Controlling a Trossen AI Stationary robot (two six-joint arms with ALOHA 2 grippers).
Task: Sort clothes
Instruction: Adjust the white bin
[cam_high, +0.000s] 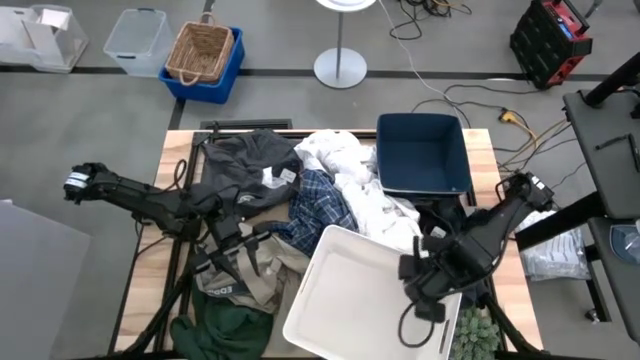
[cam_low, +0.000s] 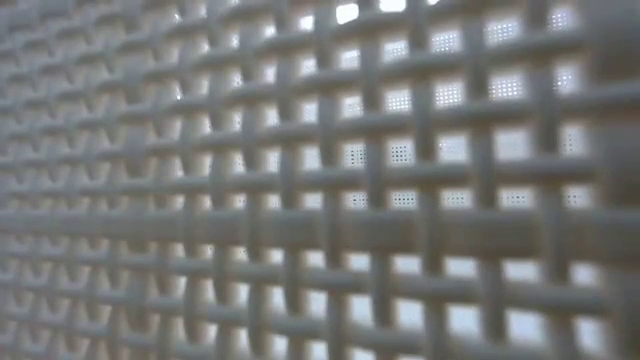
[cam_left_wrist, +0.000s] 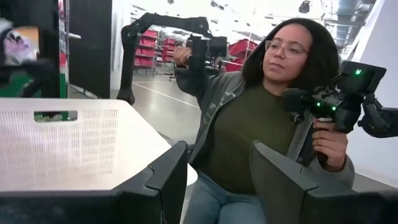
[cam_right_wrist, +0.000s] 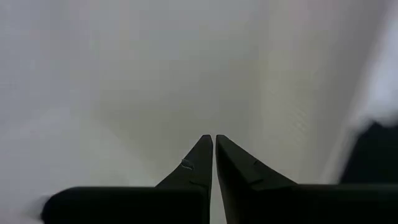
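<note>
Grey floor (cam_high: 90, 110) surrounds the wooden tabletop (cam_high: 140, 270). At eleven o'clock sit a blue crate (cam_high: 222, 75) holding a wicker basket (cam_high: 198, 50) and a clear tub (cam_high: 135, 40); at twelve, a white lamp base (cam_high: 340, 68); at one, cables (cam_high: 480, 95).

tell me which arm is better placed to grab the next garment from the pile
Left, probably. The left gripper hangs open right over the clothes, beside the khaki garment. The right gripper is shut and sits at the white bin, off the pile.

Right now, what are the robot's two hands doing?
Left hand open over the clothes. Right hand shut, empty, inside white bin. Nothing sorted yet.
</note>
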